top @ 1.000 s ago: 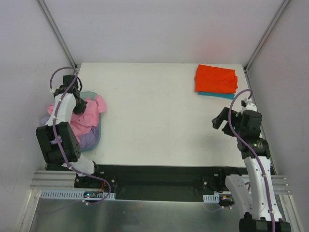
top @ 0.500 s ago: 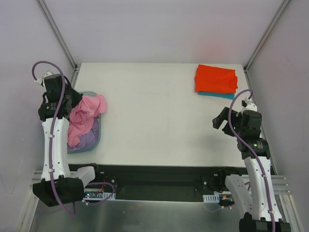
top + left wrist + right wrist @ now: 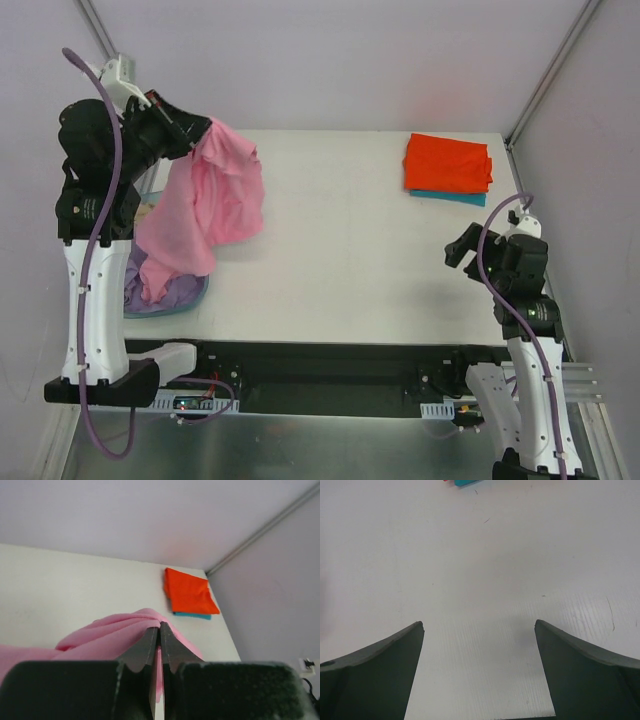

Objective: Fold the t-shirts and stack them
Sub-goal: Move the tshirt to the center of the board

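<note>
Left pincer clamped on pink shirt; cloth hangs below it into basket. Right pincer apart over desk; orange shirt atop teal shirt, far beyond it.

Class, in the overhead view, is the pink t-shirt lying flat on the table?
No, the pink t-shirt hangs bunched from the shut jaws of the left gripper, its lower end in the basket.

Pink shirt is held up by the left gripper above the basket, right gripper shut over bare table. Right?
One error: the right gripper is open, jaws wide apart, as the right wrist view shows. The left gripper does hold the pink shirt up above the basket.
</note>
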`<act>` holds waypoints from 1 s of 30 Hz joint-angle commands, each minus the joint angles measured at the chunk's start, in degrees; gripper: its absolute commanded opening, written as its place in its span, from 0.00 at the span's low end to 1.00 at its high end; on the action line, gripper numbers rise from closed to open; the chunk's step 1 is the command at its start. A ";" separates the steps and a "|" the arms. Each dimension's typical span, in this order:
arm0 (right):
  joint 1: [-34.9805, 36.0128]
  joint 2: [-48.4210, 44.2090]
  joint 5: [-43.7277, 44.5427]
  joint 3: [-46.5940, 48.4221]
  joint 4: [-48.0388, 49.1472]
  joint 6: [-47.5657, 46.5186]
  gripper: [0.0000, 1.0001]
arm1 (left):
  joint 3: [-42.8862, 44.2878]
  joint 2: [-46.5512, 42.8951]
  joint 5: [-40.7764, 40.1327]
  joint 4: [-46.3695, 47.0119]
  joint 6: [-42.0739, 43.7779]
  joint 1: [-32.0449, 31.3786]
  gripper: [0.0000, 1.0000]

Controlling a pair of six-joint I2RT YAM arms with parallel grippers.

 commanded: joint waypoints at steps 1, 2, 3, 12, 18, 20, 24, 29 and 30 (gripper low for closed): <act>-0.19 -1.85 1.93 1.29 1.77 0.59 0.97 | 5.89 3.98 9.32 6.40 2.57 -5.72 0.00; -0.19 -2.03 3.76 1.29 1.77 0.68 0.97 | 6.50 4.69 9.59 6.92 2.84 -7.21 0.00; -0.19 -2.38 4.13 1.38 1.77 0.77 0.97 | 7.99 6.00 10.02 7.19 3.01 -9.40 0.00; -0.19 -2.12 2.90 1.56 2.82 0.24 0.97 | 21.51 17.51 9.94 8.25 6.53 -24.53 0.00; -0.28 -2.12 3.25 1.29 2.82 0.06 0.97 | 36.00 29.64 12.13 8.33 4.69 -31.91 0.00; -0.19 -2.12 3.34 1.03 3.08 -0.11 0.97 | 40.06 33.84 12.84 8.51 4.33 -33.32 0.00; -0.19 -1.59 3.51 0.68 3.35 -0.11 0.97 | 46.58 37.65 12.84 11.05 4.42 -37.36 0.00; -0.19 -1.42 5.09 0.15 3.17 0.15 0.97 | 42.03 34.16 11.09 12.82 6.87 -38.34 0.00; -0.19 -1.50 5.18 0.06 3.17 0.15 0.97 | 37.15 32.83 7.69 12.82 8.80 -38.34 0.00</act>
